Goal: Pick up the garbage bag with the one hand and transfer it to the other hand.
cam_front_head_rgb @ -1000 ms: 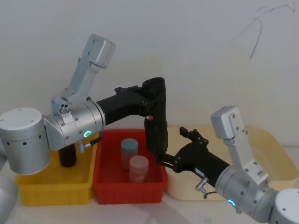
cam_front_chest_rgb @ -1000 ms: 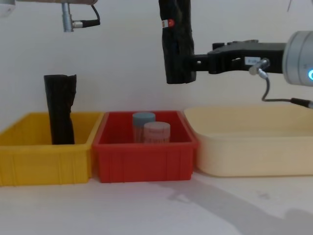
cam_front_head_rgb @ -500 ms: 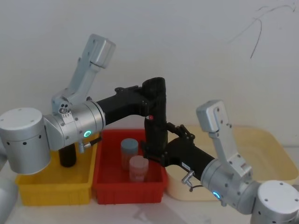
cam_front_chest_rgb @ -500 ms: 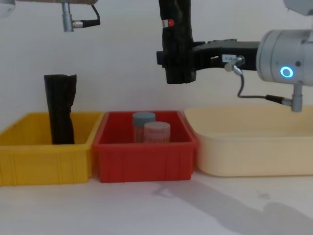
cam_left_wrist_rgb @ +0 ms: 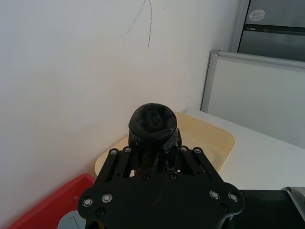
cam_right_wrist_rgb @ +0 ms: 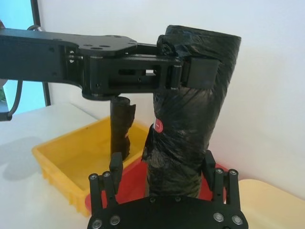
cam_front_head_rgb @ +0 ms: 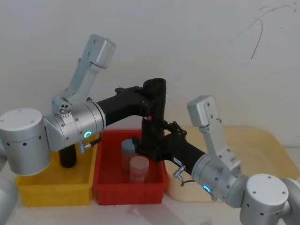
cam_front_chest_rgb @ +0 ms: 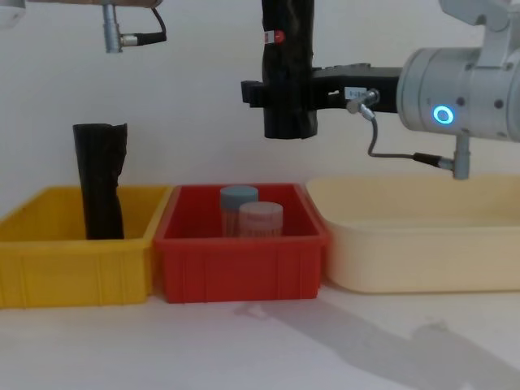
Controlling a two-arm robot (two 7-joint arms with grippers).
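Over the red bin [cam_front_chest_rgb: 240, 272] — two jars [cam_front_chest_rgb: 260, 219] inside — left gripper [cam_left_wrist_rgb: 155, 152] pinches the garbage bag [cam_front_chest_rgb: 288, 81], right gripper [cam_right_wrist_rgb: 162, 167] straddles it, spread; yellow bin [cam_front_chest_rgb: 73, 268] holds a black roll [cam_front_chest_rgb: 101, 187].

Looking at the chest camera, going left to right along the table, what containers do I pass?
The yellow plastic bin with a ragged-topped black roll standing in it → red plastic bin → cream plastic tray.

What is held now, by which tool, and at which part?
The left tool grips the garbage bag near its top end. The right tool, open, only flanks its lower part.
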